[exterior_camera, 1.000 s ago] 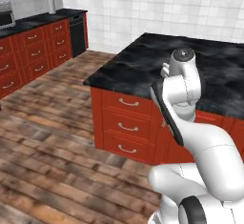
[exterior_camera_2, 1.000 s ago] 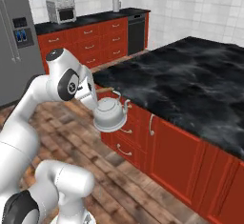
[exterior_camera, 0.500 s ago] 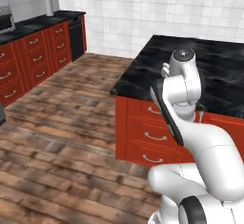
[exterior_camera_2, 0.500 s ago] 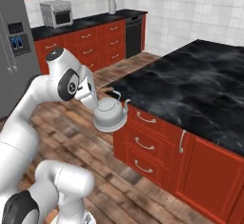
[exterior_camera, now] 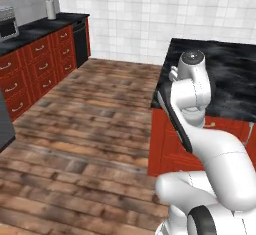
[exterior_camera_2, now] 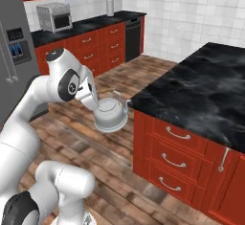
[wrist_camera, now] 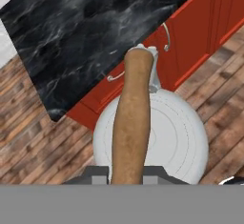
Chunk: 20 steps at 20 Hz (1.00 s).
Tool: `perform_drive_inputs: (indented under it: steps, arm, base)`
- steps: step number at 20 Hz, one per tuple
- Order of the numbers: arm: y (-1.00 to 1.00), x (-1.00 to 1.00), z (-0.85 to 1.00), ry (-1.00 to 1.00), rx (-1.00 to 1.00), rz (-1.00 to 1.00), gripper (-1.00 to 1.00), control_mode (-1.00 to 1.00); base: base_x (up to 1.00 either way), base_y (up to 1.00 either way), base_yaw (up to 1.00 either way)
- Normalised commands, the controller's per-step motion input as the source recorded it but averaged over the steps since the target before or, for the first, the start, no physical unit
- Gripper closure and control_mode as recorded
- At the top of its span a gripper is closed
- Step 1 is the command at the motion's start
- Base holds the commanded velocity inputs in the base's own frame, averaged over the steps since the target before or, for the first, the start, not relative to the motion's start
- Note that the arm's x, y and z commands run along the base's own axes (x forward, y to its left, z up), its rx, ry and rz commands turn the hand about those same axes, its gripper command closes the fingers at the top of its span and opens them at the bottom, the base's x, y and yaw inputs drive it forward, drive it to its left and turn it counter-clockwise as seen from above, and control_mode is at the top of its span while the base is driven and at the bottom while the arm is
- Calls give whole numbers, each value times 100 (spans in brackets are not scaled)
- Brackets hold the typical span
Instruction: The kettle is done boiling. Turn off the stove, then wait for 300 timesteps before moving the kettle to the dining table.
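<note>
- Right base view: gripper [exterior_camera_2: 95, 102] clamped on the kettle [exterior_camera_2: 110, 115], carried above the floor at nine o'clock of the dining table [exterior_camera_2: 201, 90].
- Hand view adds its orange-brown handle [wrist_camera: 132, 118].

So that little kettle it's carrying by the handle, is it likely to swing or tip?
Probably it swings a little: the kettle hangs in the air beside the dining table, gripped only by its thin arched handle. The body looks rigid metal, so it shouldn't flex. Squat and wide-bottomed, it should stand steady once set down.
</note>
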Motion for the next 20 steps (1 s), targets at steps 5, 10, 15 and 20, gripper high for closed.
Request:
perform_drive_inputs:
  steps: [5, 10, 15, 20]
  arm:
    - [0, 0, 0, 0, 0, 0, 100, 100]
    - [0, 0, 0, 0, 0, 0, 100, 100]
    - [0, 0, 0, 0, 0, 0, 100, 100]
    - [0, 0, 0, 0, 0, 0, 100, 100]
  base:
    - [50, 78, -20]
    - [53, 72, -20]
    - [59, 66, -22]
    - [69, 46, -25]
